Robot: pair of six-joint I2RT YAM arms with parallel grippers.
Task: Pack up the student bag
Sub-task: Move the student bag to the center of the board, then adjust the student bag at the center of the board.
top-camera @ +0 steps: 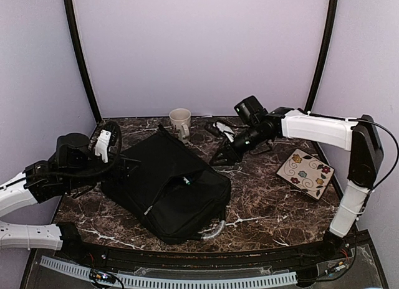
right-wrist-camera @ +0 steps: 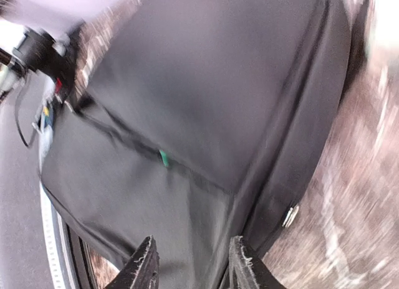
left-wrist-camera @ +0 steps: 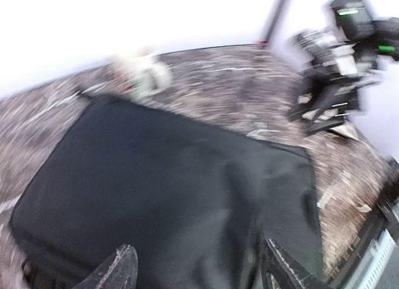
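Big black student bag (top-camera: 165, 183) flat on the dark marble tabletop (top-camera: 268, 205), near the middle, turned slantwise; grey curved handle (top-camera: 215, 230) at its near corner, by the front edge; small green zipper tag (top-camera: 187, 181) on top, beside a slit in the cloth.

At the bag's left side, the left pincer (left-wrist-camera: 198, 251), over the cloth; fingers spread wide, nothing between them, nothing held; from the left wrist, black cloth filling the space under and ahead of the two tips; hard to tell whether the tips touch the cloth, picture too blurred.

At the bag's far right edge, the right pincer (right-wrist-camera: 193, 240), pointing down and toward the bag; fingers partly apart, gripping nothing; from the right wrist, bag right below the tips, with its side seam and a small shiny metal snap (right-wrist-camera: 290, 215) just to the right of them; blurred too, so touching or not, cannot tell.

Bag between the two pincers, one on each side of it.

Cream mug (top-camera: 181, 121) upright behind the bag, close to its far corner; square plate (top-camera: 305, 172) with painted flowers on the right of the tabletop, well apart from the bag.
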